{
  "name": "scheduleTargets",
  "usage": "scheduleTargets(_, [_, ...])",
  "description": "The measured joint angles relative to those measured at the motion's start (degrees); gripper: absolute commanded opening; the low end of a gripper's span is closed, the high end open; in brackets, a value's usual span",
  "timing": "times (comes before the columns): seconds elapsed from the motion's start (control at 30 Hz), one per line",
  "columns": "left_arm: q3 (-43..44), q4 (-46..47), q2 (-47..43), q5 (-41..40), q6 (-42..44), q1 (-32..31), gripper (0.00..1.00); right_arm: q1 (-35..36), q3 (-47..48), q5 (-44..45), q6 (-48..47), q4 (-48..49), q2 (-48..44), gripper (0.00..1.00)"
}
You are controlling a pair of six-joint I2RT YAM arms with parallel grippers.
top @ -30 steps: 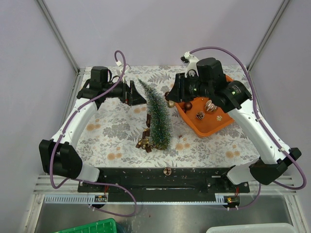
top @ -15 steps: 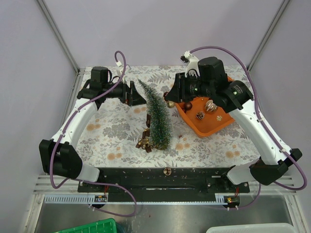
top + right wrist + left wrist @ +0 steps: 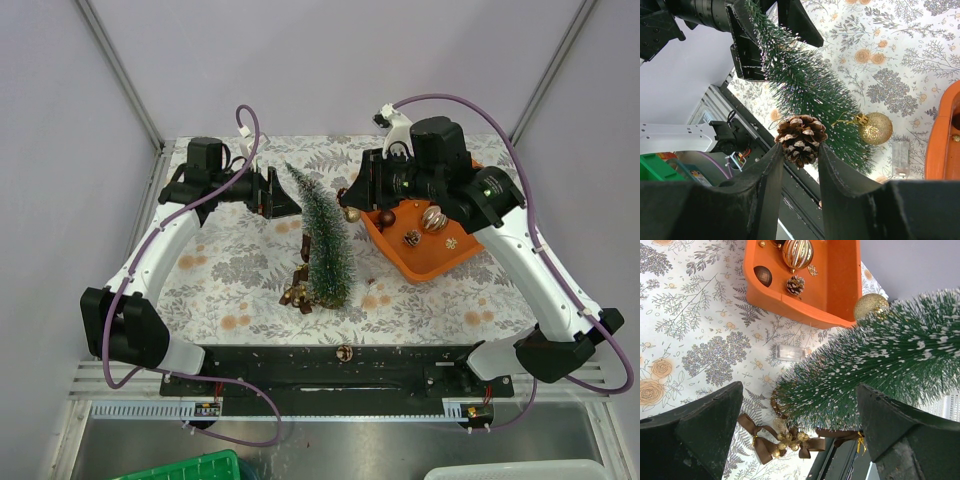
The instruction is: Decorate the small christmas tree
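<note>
Top view: the tree [image 3: 326,245] stands upright on the floral cloth [image 3: 225,270], between the two arms. The left gripper [image 3: 283,193] is just left of the tree's top, jaws wide apart and nothing in them. The right gripper [image 3: 347,196] is just right of the tree's upper half; what it carries is too small to tell here. A gold ball [image 3: 352,213] sits at the tree's right edge. An orange tray [image 3: 398,262] lies right of the tree; it holds a striped ball [image 3: 433,218], a tray cone [image 3: 411,238] and a brown ball [image 3: 388,217]. Brown bows [image 3: 297,294] lie at the tree's foot, on its left.

Left wrist: the two dark fingers [image 3: 705,425] stand far apart with nothing held. The tree [image 3: 880,355] fills the space between and beyond them; whether it touches either finger cannot be told. The gold ball [image 3: 871,305] is at the tree's far edge and the tray [image 3: 835,300] lies past it. A clear block [image 3: 790,352] lies on the cloth between tree and tray; the bows [image 3: 785,445] lie by the tree's base.

Right wrist: the right gripper [image 3: 800,146] is clamped on a held cone [image 3: 801,139], pinched between both fingers [image 3: 765,185], just beside the tree [image 3: 800,80]. The gold ball [image 3: 876,128] hangs from the tree by a gold loop, near the held cone. The tree's upper part passes in front of the left gripper's [image 3: 767,32] parted jaws. The tray's rim [image 3: 945,135] shows beyond the ball.
</note>
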Motion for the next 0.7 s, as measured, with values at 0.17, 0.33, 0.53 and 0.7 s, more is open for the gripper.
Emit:
scheduleTargets(0.17, [0.0, 0.0, -0.02, -0.02, 0.09, -0.02, 0.99, 0.0, -0.07, 0.0, -0.17, 0.07, 0.07, 0.26])
scheduleTargets(0.33, [0.0, 0.0, -0.02, -0.04, 0.24, 0.0, 0.99, 0.0, -0.07, -0.37, -0.37, 0.26, 1.11, 0.24])
scheduleTargets(0.53, [0.0, 0.0, -0.04, -0.07, 0.28, 0.0, 0.99, 0.0, -0.07, 0.79, -0.9, -0.15, 3.45, 0.22])
scheduleTargets(0.7, [0.0, 0.0, -0.04, -0.07, 0.28, 0.0, 0.99, 0.0, -0.07, 2.12, -1.16, -1.16, 3.98, 0.22])
